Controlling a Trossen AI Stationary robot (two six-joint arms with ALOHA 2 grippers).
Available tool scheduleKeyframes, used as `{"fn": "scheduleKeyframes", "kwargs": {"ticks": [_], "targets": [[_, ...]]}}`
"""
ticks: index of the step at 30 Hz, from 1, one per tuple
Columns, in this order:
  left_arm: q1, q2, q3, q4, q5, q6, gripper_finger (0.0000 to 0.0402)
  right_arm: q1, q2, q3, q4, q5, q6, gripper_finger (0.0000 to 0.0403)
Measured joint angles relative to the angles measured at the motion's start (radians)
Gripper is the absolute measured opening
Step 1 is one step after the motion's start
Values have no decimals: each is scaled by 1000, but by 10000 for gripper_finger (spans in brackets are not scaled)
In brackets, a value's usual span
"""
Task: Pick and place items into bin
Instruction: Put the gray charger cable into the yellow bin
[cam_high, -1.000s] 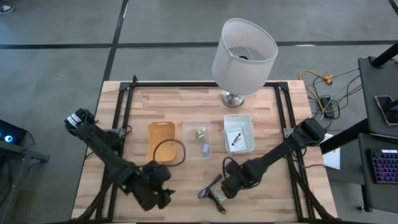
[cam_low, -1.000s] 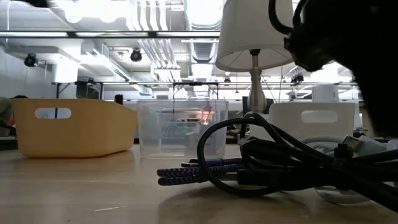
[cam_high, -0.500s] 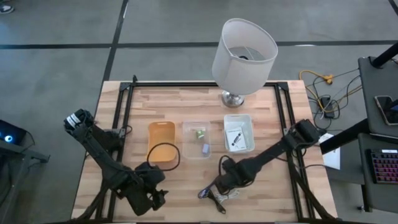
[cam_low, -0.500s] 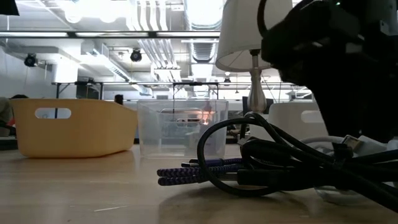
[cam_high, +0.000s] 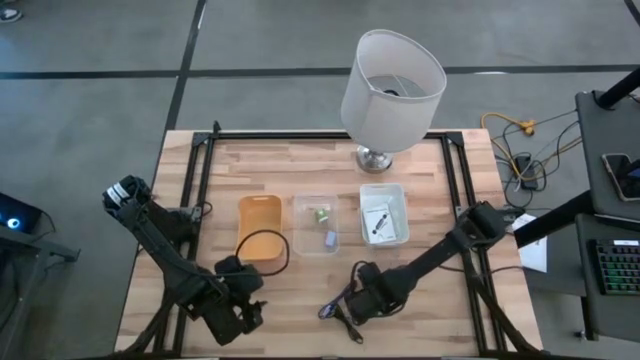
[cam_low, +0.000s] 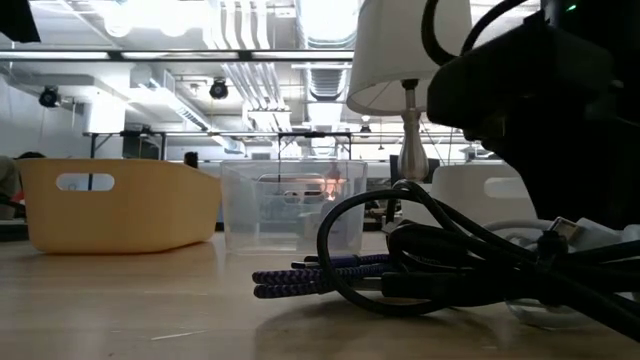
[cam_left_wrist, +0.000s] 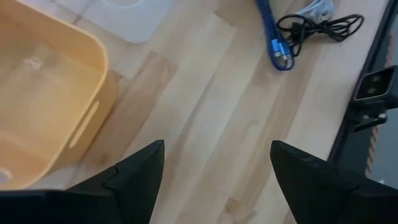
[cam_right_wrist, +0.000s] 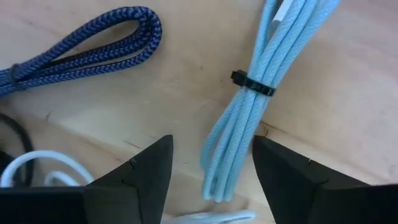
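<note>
The right gripper (cam_right_wrist: 211, 177), fingers apart, is hanging over the pale blue cord (cam_right_wrist: 255, 93), which is running lengthwise between them toward the frame's upper right.

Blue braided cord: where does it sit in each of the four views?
High view: blue braided cord, near table edge, beside the right claw.
Low view: bundle lying on the wood, left of the black cable loop.
Left wrist view: far off, past the yellow plastic bin, at.
Right wrist view: looped end, beside the pale blue tied cord.
Shared landmark: the yellow plastic bin, in high, low and left wrist views.
</note>
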Motion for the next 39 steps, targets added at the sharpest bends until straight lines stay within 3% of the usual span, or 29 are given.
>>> {"fn": "scheduleKeyframes", "kwargs": {"ticks": [6, 13, 16, 19, 23, 27, 32, 39], "targets": [[0, 0, 0, 0, -11, 1, 276, -2, 61, 81, -147, 48, -63, 155], [0, 0, 0, -7, -30, 2, 276, -1, 79, 96, -135, 62, -192, 26], [0, 0, 0, -22, -33, 2, 276, 12, 48, 105, -129, 93, -349, 18], [-1, -1, 0, -28, -36, 6, 276, 44, -6, 148, -111, 192, -601, 17], [0, -12, 0, -27, -43, 86, 276, 58, -115, 226, -114, 228, -889, 16], [0, -39, 0, -1, -94, 170, 276, 32, -150, 282, -137, 266, -995, 15], [8, -112, 1, 229, -266, 349, 276, -18, -160, 360, -139, 266, -1053, 14], [64, -124, 1, 308, -278, 560, 276, -39, -111, 507, -127, 293, -1162, 14]]}}
